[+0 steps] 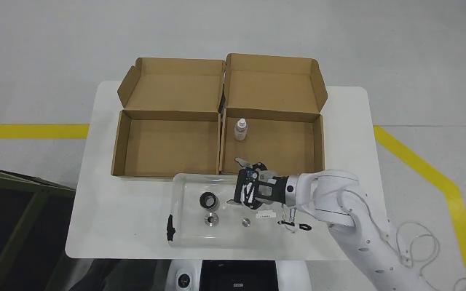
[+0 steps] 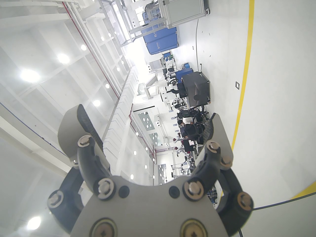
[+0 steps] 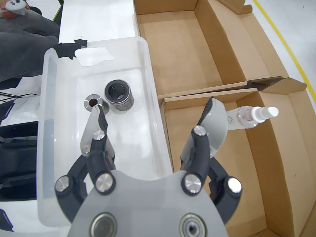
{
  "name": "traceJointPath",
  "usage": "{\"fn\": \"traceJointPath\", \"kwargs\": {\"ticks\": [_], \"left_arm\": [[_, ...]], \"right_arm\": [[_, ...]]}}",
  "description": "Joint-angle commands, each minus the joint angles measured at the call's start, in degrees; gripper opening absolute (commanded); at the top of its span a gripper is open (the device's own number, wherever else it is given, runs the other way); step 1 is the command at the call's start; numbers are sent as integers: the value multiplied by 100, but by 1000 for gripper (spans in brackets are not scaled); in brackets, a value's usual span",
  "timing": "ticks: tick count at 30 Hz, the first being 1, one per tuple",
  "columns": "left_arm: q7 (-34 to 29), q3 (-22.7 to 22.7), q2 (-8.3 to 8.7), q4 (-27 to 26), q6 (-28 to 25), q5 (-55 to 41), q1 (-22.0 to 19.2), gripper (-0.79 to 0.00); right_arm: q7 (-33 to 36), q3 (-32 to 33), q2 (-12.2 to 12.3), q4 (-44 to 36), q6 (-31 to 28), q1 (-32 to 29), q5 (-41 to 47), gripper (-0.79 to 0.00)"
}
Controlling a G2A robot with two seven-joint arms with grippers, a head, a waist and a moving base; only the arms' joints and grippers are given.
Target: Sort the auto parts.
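Currently the right gripper (image 3: pixel 154 106) hangs with fingers wide apart and nothing between them. It straddles the clear bin's (image 3: pixel 148 57) far rim and the near wall of the right cardboard box (image 3: pixel 251 154). A black linear bearing (image 3: pixel 119 97) and a silver collet (image 3: pixel 95 103) sit close together mid-bin, just beside one fingertip. A small silver part (image 1: pixel 245 222) lies apart from them on open bin floor. The spray bottle (image 3: pixel 251 115) lies in the right box near the shared wall. The left cardboard box (image 1: pixel 167 149) sits flush alongside. The left gripper (image 2: pixel 148 113) is spread apart and points out into the hall.

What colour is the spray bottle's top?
White. The spray bottle is clearest in the right wrist view.
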Motion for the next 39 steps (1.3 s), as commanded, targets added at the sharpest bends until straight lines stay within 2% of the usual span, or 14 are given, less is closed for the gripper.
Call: {"fn": "traceJointPath", "kwargs": {"ticks": [1, 4, 9, 18, 26, 39], "left_arm": [[0, 0, 0, 0, 0, 0, 0, 0], [0, 0, 0, 0, 0, 0, 0, 0], [0, 0, 0, 0, 0, 0, 0, 0], [0, 0, 0, 0, 0, 0, 0, 0], [0, 0, 0, 0, 0, 0, 0, 0], [0, 0, 0, 0, 0, 0, 0, 0]], "right_arm": [[80, 42, 34, -117, -33, -149, -29, -126], [227, 92, 85, -296, -87, -361, -92, -80], [393, 168, 161, -465, -126, -695, -161, -95], [599, 140, 256, -620, -130, -1074, -424, -71], [747, -134, 277, -581, -42, -1093, -687, -71], [879, -467, 277, -244, -31, -788, -785, -80]]}}
